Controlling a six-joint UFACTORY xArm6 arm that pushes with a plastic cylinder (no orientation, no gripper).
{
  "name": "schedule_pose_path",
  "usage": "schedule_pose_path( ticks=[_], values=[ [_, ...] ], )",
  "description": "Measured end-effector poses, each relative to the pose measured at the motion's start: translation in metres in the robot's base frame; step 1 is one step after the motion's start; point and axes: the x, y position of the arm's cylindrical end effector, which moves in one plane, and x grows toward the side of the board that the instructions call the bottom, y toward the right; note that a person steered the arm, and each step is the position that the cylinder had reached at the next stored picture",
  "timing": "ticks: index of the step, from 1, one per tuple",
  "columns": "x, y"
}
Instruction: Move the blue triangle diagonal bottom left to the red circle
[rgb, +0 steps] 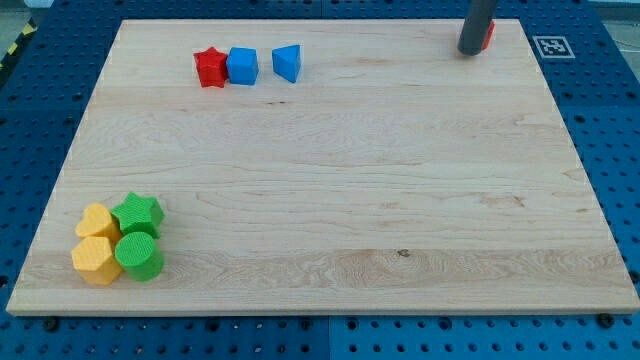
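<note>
The blue triangle lies near the view's top, left of centre, on the wooden board. A red block, likely the red circle, sits at the view's top right, mostly hidden behind the dark rod. My tip rests on the board touching that red block's left side, far to the right of the blue triangle.
A red star and a blue cube stand just left of the blue triangle. At the view's bottom left are a green star, a green cylinder and two yellow blocks. A fiducial tag lies off the board's top right.
</note>
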Motion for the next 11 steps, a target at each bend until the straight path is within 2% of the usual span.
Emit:
schedule_pose_path(
  ticks=[1, 4, 5, 6, 7, 8, 10, 11],
  values=[
    [0.000, -0.034],
    [-0.030, -0.288],
    [-0.007, -0.315],
    [0.018, -0.274],
    [0.031, -0.202],
    [0.040, -0.169],
    [0.054, -0.259],
    [0.088, -0.256]
  ],
)
